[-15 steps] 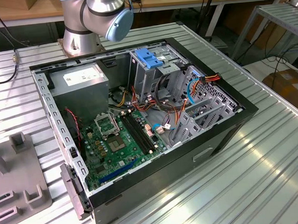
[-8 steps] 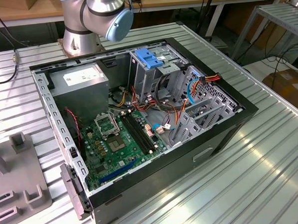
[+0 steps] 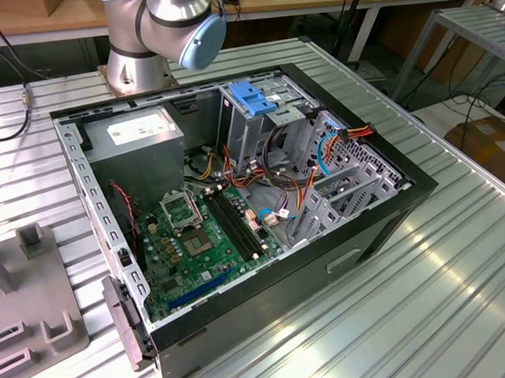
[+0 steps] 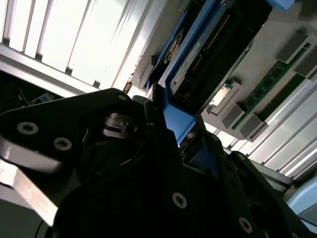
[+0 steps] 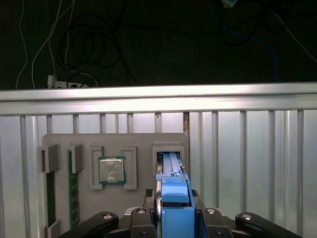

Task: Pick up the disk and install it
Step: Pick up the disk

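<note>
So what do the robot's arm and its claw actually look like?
The arm is made of fat silver-grey metal cylinders, with a round pale blue cap on one joint and a flanged metal base. The claw is matte black, blocky and angular, dotted with small silver screw heads, and a bare silver bracket sits beside it.

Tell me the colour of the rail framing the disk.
Bright blue; the rail on the disk shows best in the first wrist view.
</note>
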`<state>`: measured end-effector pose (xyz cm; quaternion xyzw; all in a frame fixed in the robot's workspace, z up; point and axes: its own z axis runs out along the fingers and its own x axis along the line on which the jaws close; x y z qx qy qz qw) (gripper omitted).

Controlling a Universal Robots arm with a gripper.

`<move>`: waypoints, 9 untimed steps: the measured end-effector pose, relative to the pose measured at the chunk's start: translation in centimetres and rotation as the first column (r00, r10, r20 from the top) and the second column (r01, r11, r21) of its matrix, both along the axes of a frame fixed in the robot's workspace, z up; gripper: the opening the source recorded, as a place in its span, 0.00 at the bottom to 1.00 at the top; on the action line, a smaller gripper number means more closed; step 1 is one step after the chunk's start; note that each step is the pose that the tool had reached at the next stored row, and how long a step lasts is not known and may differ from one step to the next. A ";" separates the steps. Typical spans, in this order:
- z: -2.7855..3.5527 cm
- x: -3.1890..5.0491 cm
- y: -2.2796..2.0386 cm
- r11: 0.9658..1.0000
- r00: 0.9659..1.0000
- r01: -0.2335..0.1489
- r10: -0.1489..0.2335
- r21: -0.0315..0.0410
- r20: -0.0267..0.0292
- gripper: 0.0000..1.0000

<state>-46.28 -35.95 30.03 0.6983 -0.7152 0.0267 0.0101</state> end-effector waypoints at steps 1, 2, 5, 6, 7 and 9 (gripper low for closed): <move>0.00 0.00 0.00 1.000 1.000 0.000 0.000 0.000 0.000 0.37; 0.00 0.00 0.00 1.000 1.000 0.000 0.000 0.000 0.000 0.37; -0.01 0.00 0.00 1.000 1.000 0.002 -0.002 0.000 0.000 0.37; -0.02 0.00 0.00 1.000 1.000 0.002 -0.002 0.000 0.000 0.37; -0.03 0.00 0.00 1.000 1.000 0.003 -0.003 0.000 0.000 0.37; -0.05 0.00 0.00 1.000 1.000 0.012 -0.012 0.000 0.000 0.37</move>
